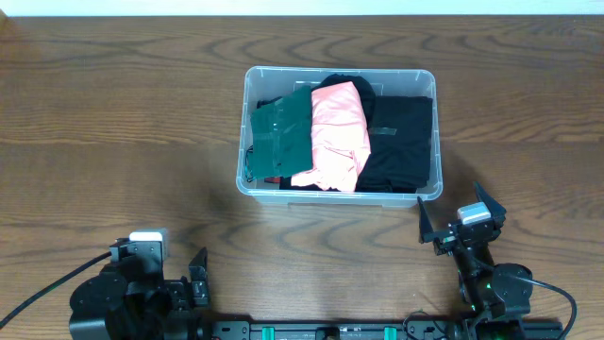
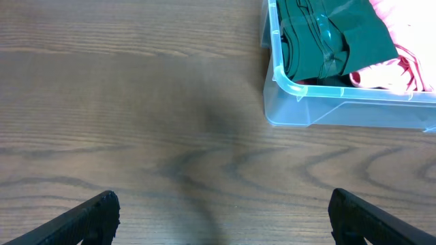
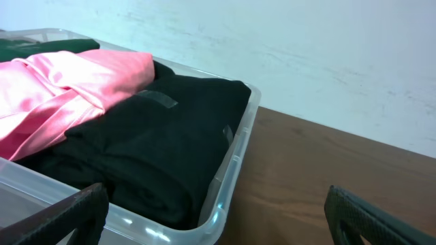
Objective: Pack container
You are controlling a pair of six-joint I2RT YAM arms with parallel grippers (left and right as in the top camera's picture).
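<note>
My right claw [image 3: 218, 219] stands wide and empty; my left claw [image 2: 221, 218] likewise, over the brown wooden table [image 2: 136, 102]. Just ahead sits the clear rectangular plastic container [image 1: 340, 196], holding a folded dark green garment [image 1: 283, 132], a pink satin garment [image 1: 335, 132] and a folded black garment [image 1: 401, 142]. In my judgement it is nearly packed. Descend vertically and press the stacks below the rim, taking care not to snag the satin.

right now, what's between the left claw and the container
Only bare wooden table lies between the left claw and the container. The left wrist view shows it most clearly, and the overhead view agrees.
</note>
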